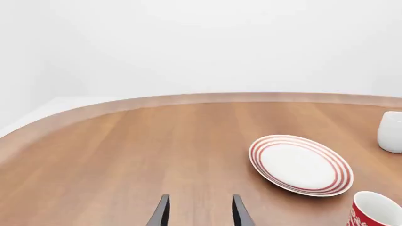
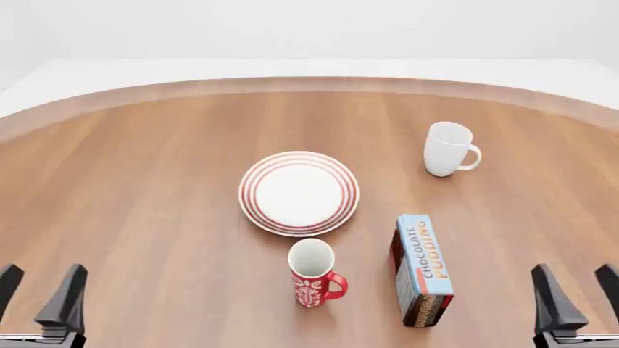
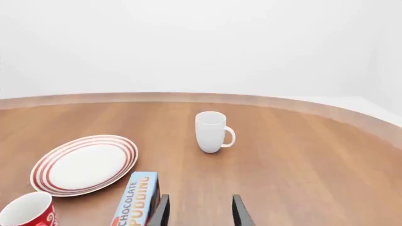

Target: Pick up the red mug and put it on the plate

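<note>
The red mug [image 2: 314,275] stands upright near the table's front, its handle pointing right; it also shows at the edge of both wrist views [image 1: 375,210] [image 3: 28,211]. Just behind it lies the plate [image 2: 298,192], white with red rings and nothing on it, also seen in the wrist views [image 1: 300,164] [image 3: 84,164]. My left gripper [image 2: 39,291] [image 1: 197,211] is open at the front left corner, far from the mug. At the front right corner my right gripper [image 2: 578,290] [image 3: 197,211] is open too. Neither holds anything.
A plain white mug [image 2: 448,148] stands at the back right, handle to the right. A chocolate pudding box [image 2: 422,269] lies just right of the red mug. The wooden table [image 2: 145,181] has a curved far edge.
</note>
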